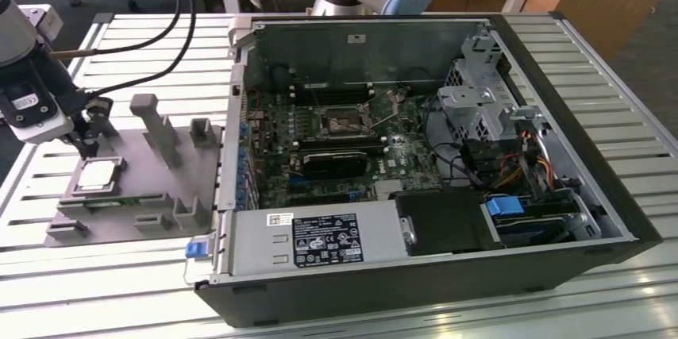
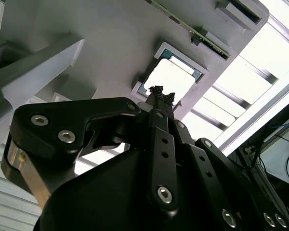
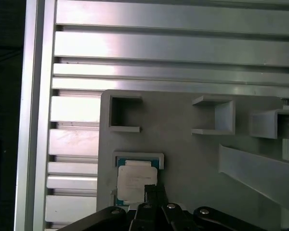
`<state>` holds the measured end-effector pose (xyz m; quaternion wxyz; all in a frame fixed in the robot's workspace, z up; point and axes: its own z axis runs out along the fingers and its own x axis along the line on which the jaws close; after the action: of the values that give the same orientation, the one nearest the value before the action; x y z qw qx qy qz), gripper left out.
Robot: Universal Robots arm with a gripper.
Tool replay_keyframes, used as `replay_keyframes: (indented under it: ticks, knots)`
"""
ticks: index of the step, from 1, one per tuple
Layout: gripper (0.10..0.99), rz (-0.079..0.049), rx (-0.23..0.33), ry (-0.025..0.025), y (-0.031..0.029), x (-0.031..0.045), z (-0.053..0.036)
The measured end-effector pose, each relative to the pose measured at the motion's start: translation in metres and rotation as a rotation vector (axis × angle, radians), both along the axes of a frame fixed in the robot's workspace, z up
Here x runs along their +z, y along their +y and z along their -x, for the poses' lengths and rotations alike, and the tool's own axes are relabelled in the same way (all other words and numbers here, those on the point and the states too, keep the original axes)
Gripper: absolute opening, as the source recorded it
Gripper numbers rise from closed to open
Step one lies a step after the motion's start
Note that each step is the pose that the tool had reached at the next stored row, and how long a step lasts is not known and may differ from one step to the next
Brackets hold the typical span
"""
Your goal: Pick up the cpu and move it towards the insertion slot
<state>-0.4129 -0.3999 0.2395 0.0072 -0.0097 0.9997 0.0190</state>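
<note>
First wrist view: jaws clenched, empty, over the cpu (image 3: pixel 135 179) in its tray (image 3: pixel 183 159); upright blocks (image 3: pixel 216 115) beside.

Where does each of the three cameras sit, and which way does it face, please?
Exterior view: off the arm, high over the slatted table, looking down on the open computer case, insertion slot and grey tray; the arm and gripper show at the exterior view's left.
First wrist view: on the wrist, facing down past the gripper at the cpu.
Second wrist view: on the wrist, looking along the gripper toward the cpu.
Shared: both wrist views hold gripper and cpu.
</note>
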Motion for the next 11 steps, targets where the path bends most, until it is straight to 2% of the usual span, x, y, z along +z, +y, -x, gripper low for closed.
replay_keyframes:
  ticks: [11]
  knots:
    - [0.102,0.000,0.000,-0.0002,-0.0051,-0.0139,0.0034]
